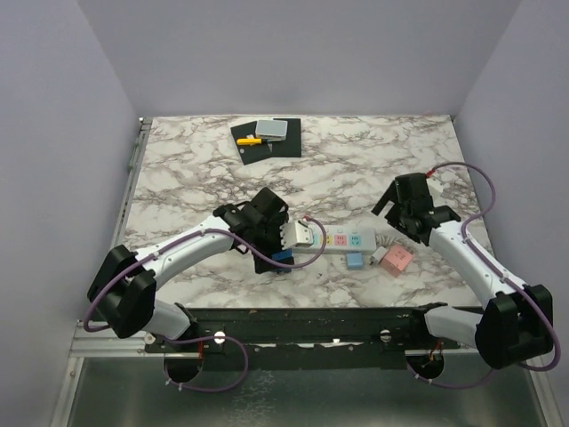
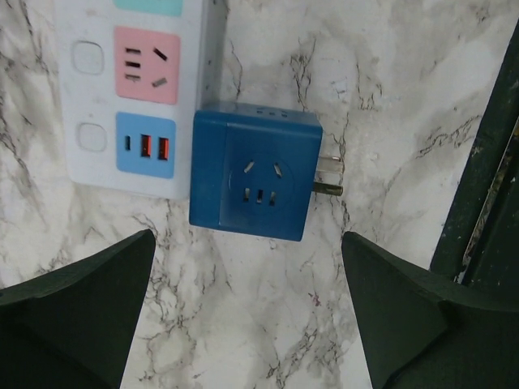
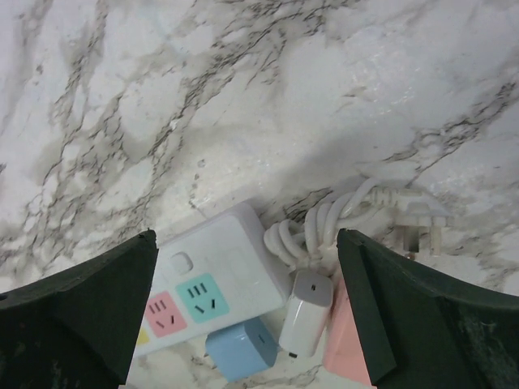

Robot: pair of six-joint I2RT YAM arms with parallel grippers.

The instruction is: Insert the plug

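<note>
1. Robot arms, two of them, are reaching over a white, grey-veined marble table (image 1: pixel 196 169).
2. One white power strip with pastel socket panels (image 1: pixel 347 239) is lying across the middle of the table, its long side running left to right.
3. Three cube-shaped adapters are sitting by the strip: one dark blue cube adapter with two metal prongs (image 2: pixel 255 174), one light blue cube adapter (image 1: pixel 355 261) and one pink cube adapter (image 1: pixel 396 260). The last two are sitting on the near side of the strip's right end.
4. One small white charger block (image 3: pixel 306 312) is lying between the light blue and pink cubes. One white coiled cord with its plug (image 3: pixel 340 215) is bunching up at the strip's right end.
5. The dark blue adapter is resting flat on the table against the near left end of the strip, socket face up. Its prongs (image 2: pixel 328 178) are pointing away from the strip and sitting in no socket.
6. The left gripper (image 2: pixel 247 237) is hovering over that adapter with its fingers (image 2: pixel 89 308) spread wide and gripping nothing. The adapter is lying just ahead of the gap between the tips, touching neither.
7. The right gripper (image 3: pixel 245 237) is hanging above the strip's right end and the cord, its fingers likewise wide apart and holding nothing.
8. One dark mat (image 1: pixel 280 145) is lying at the far edge, carrying one grey square pad (image 1: pixel 272 130) and one small yellow item (image 1: pixel 253 140).
</note>
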